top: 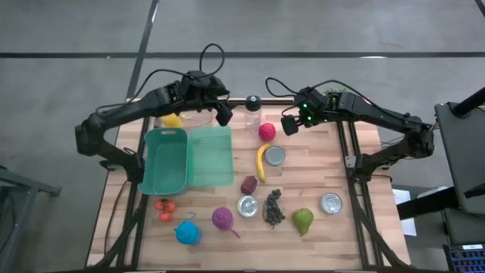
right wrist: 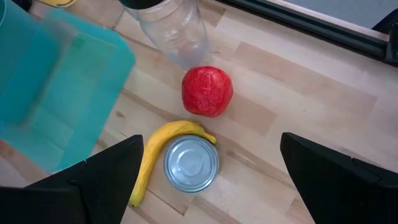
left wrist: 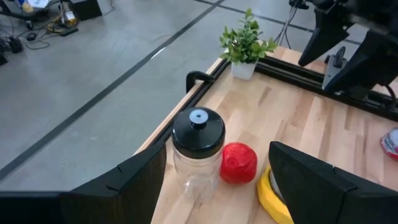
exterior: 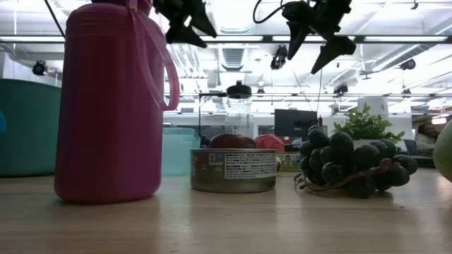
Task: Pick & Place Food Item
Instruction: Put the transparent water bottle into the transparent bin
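Just below the right gripper (top: 290,126), its jaws apart, the apple (right wrist: 207,91) looks light, smooth, rigid, best pinched across its middle.

Clearest print anywhere is the paper label on the tin can (exterior: 234,170) in the low view. It has a blue patch on one side and a white panel of tiny lines like a nutrition table, but honestly none of it can be read. Another can behind it also carries a printed label.

left gripper (top: 224,115) open beside bottle (top: 253,114), right gripper (top: 291,125) open near apple (top: 267,131)
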Action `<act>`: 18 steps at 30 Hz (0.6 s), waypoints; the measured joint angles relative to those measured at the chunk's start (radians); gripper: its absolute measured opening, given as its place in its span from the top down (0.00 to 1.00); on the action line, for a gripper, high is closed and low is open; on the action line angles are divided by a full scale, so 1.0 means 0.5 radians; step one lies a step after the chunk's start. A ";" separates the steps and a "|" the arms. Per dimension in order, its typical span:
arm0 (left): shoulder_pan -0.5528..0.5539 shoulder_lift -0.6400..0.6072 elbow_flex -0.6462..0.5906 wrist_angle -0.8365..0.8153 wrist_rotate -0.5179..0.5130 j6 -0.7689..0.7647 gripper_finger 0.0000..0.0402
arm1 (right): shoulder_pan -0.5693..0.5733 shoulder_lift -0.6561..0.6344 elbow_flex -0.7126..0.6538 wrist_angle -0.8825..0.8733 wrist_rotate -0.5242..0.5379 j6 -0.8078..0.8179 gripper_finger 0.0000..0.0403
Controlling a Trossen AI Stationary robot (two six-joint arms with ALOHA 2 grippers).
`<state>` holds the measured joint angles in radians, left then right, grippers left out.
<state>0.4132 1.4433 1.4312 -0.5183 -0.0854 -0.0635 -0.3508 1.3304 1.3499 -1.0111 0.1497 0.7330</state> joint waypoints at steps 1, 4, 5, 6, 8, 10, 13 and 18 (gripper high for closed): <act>0.002 0.000 0.020 -0.019 0.000 0.000 0.28 | 0.000 0.000 0.000 0.000 0.001 0.000 0.06; 0.002 0.000 0.049 -0.014 0.001 0.016 0.28 | 0.000 0.000 0.001 0.000 0.001 0.000 0.06; 0.001 0.000 0.049 -0.006 0.001 0.016 0.28 | -0.001 0.000 0.000 0.000 0.001 0.000 0.06; 0.001 0.000 0.048 -0.007 0.002 0.016 0.28 | -0.001 0.000 0.000 0.000 0.001 0.000 0.06; 0.001 0.010 0.046 -0.021 0.008 0.017 0.28 | 0.000 0.000 0.000 -0.001 0.002 0.000 0.06; 0.002 0.028 0.049 -0.015 -0.028 0.017 0.28 | -0.001 0.000 0.000 -0.001 0.003 0.000 0.06; 0.002 0.061 0.049 0.010 -0.100 0.018 0.28 | -0.001 0.000 0.000 -0.001 0.003 0.000 0.06; 0.002 0.136 0.049 0.042 -0.104 0.040 0.28 | 0.000 0.000 0.000 -0.001 0.003 -0.001 0.06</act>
<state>0.4142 1.5115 1.4555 -0.4975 -0.1371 -0.0436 -0.3508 1.3304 1.3499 -1.0115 0.1511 0.7327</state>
